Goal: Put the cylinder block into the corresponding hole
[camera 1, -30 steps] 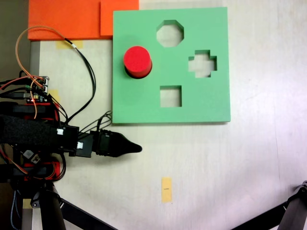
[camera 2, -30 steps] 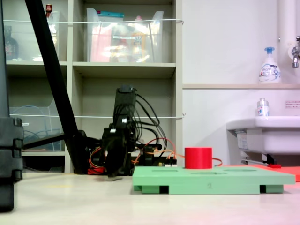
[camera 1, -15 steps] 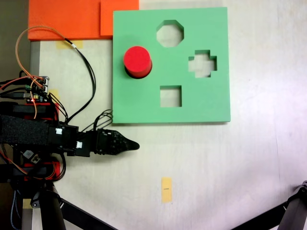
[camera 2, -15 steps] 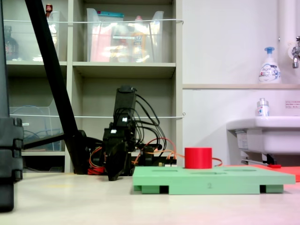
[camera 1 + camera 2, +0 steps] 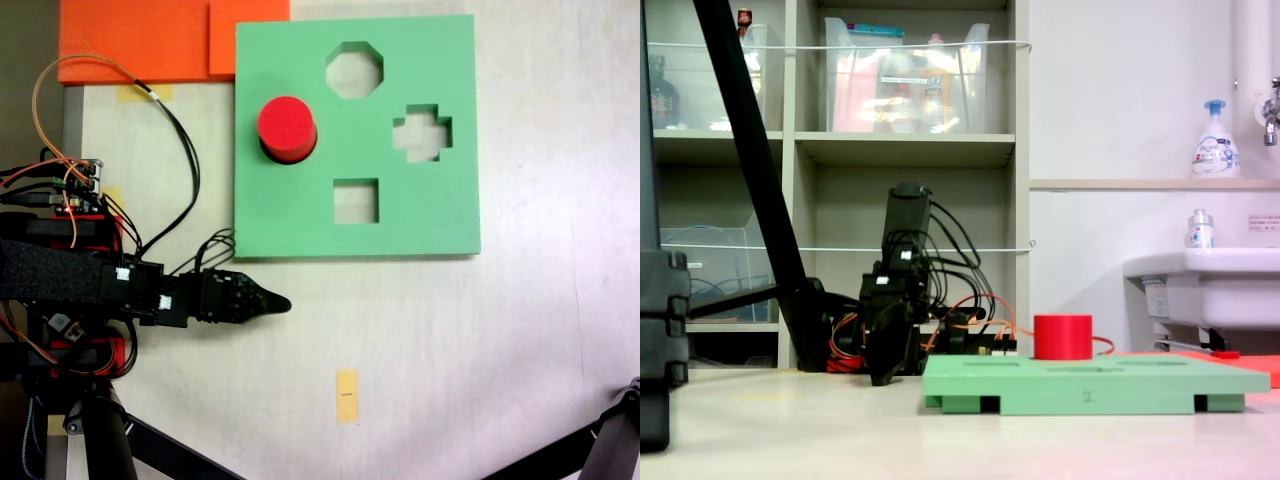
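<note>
The red cylinder block (image 5: 287, 128) stood upright in the circular hole (image 5: 272, 152), up-board from the gripper (image 5: 283, 303), whose jaws met empty.

From my seat the gripper (image 5: 283, 303) narrows to one dark point in the top-down fixed view, and in the low side fixed view (image 5: 883, 378) its jaws lie one behind the other, so I cannot tell whether they are parted or closed. The cylinder block (image 5: 287, 128) covers the corresponding hole (image 5: 268, 152) almost entirely, only a dark sliver showing at its lower left rim, and its base is sunk out of sight in the green foam board (image 5: 1090, 381). The arm's base and the orange foam sheets (image 5: 140, 40) run off the picture edges, and the small mark on the board's front face reads as a 2.
</note>
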